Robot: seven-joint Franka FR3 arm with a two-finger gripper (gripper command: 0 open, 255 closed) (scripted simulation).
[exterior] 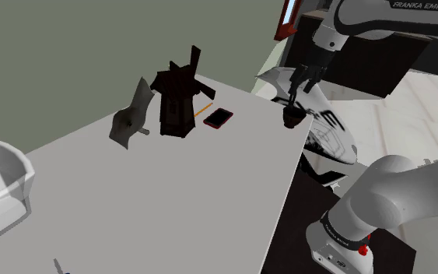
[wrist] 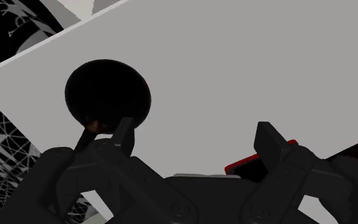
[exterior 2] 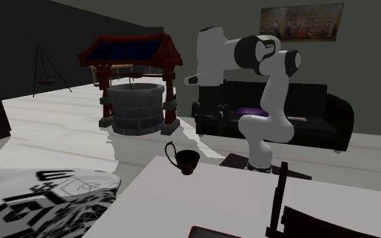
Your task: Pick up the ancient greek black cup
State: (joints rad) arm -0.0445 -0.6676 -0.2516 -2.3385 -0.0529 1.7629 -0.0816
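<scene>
My hand (wrist: 196, 135) is open above the bench (exterior: 170, 194). The cup (exterior: 292, 117) stands at the bench's edge, upper right in the shoulder view, just below me. Probably light, stiff and brittle; I'd pinch its rim wall, not the thin handle.
</scene>
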